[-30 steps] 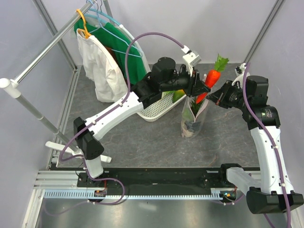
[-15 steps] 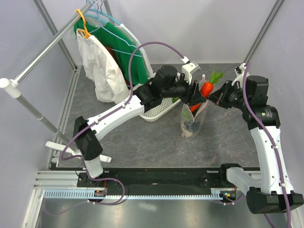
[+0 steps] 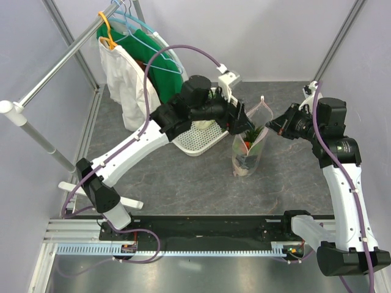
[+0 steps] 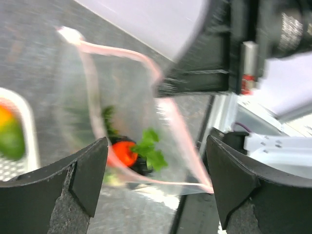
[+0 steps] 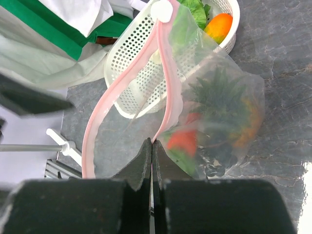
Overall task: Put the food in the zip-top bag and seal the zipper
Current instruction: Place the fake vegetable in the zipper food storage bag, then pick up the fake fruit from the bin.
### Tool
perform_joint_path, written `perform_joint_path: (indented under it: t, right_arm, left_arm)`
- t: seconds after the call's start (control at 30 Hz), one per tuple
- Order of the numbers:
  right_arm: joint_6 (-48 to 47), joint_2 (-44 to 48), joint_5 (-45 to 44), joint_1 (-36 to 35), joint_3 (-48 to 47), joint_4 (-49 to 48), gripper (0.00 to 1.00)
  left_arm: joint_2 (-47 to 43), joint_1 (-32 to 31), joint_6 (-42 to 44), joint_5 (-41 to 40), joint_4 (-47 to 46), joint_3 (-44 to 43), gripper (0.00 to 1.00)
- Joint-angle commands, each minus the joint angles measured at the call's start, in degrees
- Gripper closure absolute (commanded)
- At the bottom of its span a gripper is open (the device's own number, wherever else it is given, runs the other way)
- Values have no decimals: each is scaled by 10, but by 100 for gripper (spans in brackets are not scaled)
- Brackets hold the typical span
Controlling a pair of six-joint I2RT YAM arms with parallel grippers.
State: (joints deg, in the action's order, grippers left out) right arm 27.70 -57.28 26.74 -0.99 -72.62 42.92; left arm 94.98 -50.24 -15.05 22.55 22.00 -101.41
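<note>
Wide open and empty at frame centre, the left gripper [image 3: 236, 121] sits between the orange fruit [image 5: 218, 27] in the white basket [image 3: 198, 139], to its left, and the zip-top bag [image 3: 247, 152] whose zipper [image 5: 165, 83] the right gripper [image 3: 278, 126] pinches tight.

Left arm [image 3: 143, 137]: I see it stretched far, toward the middle.
Left gripper [image 4: 156, 170]: jaws spread wide.
Right arm [image 3: 342, 177]: raised, reaching left.
Right gripper [image 5: 151, 146]: jaws pinched tight on the bag [image 5: 224, 97] rim.

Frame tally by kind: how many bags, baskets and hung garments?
bag: 1
basket: 1
garments: at least 3 (two white garments, green garment)
total: at least 5
</note>
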Motion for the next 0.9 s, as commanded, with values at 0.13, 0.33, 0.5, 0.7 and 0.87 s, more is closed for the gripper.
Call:
perform_joint_path:
  t: [0.13, 0.33, 0.5, 0.7, 0.87]
  right_arm:
    - [-8, 6, -7, -1, -22, -25, 100]
    - [-10, 13, -6, 1, -28, -25, 100]
    - [-15, 19, -16, 0, -27, -20, 100]
    - [-18, 22, -21, 1, -20, -21, 100]
    - [-18, 18, -26, 1, -23, -20, 100]
  left_arm:
    - [50, 90, 116, -35, 42, -62, 18]
    - [171, 96, 212, -58, 40, -109, 31]
    - [265, 103, 291, -51, 25, -158, 35]
    - [365, 112, 322, -52, 20, -228, 36]
    - [398, 112, 324, -81, 1, -235, 38]
